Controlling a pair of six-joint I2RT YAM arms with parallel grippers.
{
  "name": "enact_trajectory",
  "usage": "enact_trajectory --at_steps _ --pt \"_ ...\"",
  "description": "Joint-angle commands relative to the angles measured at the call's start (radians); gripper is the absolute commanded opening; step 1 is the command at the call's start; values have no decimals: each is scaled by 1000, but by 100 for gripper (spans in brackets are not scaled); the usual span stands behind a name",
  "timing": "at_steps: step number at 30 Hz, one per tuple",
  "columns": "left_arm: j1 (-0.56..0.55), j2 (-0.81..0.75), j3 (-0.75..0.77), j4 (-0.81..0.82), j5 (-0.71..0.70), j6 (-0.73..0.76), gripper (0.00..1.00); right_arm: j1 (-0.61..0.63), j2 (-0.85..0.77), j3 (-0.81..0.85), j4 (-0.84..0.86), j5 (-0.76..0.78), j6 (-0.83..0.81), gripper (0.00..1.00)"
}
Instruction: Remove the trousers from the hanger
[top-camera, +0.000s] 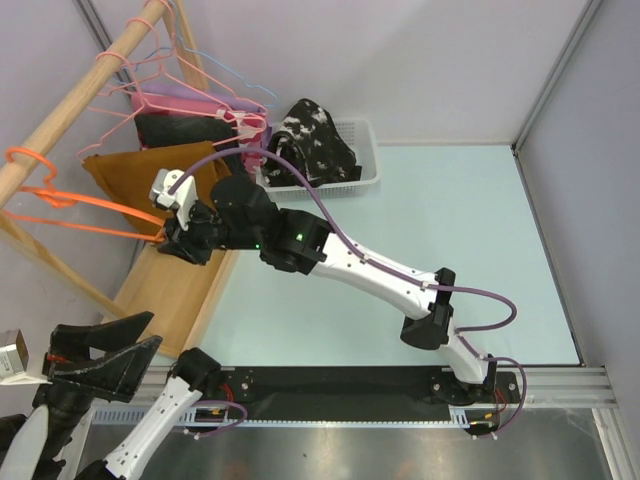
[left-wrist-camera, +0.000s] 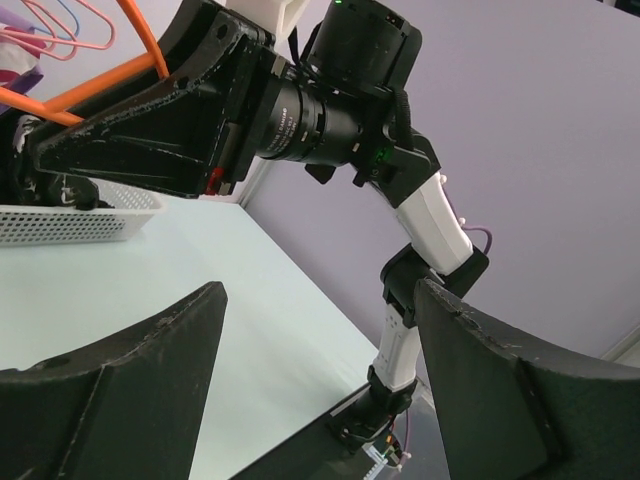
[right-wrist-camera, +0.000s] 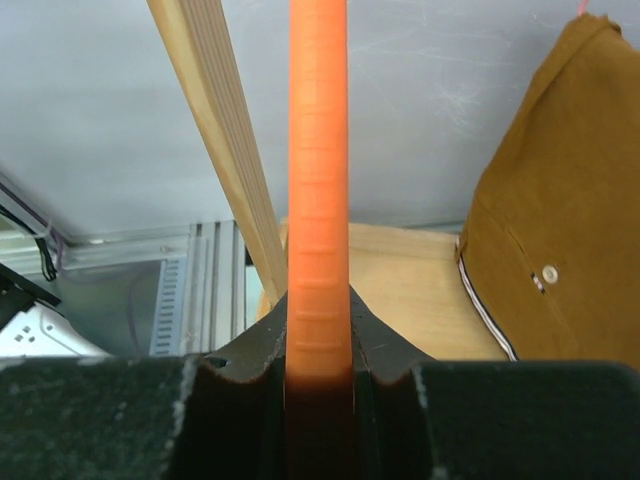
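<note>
The rail (top-camera: 90, 85) runs along the table's (top-camera: 430, 220) 10 o'clock corner, with hangers on it. The nearest hanger (top-camera: 85, 207) is at 9 o'clock. The hung trousers (top-camera: 120, 172) are just behind it, toward 10 o'clock. The right gripper (top-camera: 170, 235) lies at 9 o'clock, far from its base at 5 o'clock, with this hanger's bar between its fingers. The basket (top-camera: 368, 165) sits at 12 o'clock, right of the rail, with the other trousers (top-camera: 315, 140) in it. The left gripper (left-wrist-camera: 320, 380) is at 7 o'clock, off the table's near left corner.
</note>
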Motion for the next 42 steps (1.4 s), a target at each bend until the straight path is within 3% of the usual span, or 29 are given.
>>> enact_trajectory --at_steps 1,9,14,24,28,36,42 --pt "6 -29 -3 32 20 2 81 21 -22 88 -168 87 -78 0" --pt "6 -21 -18 39 36 -6 81 48 -32 105 -190 216 -126 0" --pt "6 -30 -26 41 30 -12 81 94 -8 109 -107 383 -158 0" --pt "6 -35 -30 35 27 -19 81 119 52 120 28 477 -163 0" --pt "6 -35 -30 33 28 -21 81 145 75 122 31 588 -219 0" --pt "6 -34 -23 36 28 -25 81 203 80 90 62 666 -301 0" --pt "6 -32 -3 35 24 -33 81 226 40 5 82 664 -270 1"
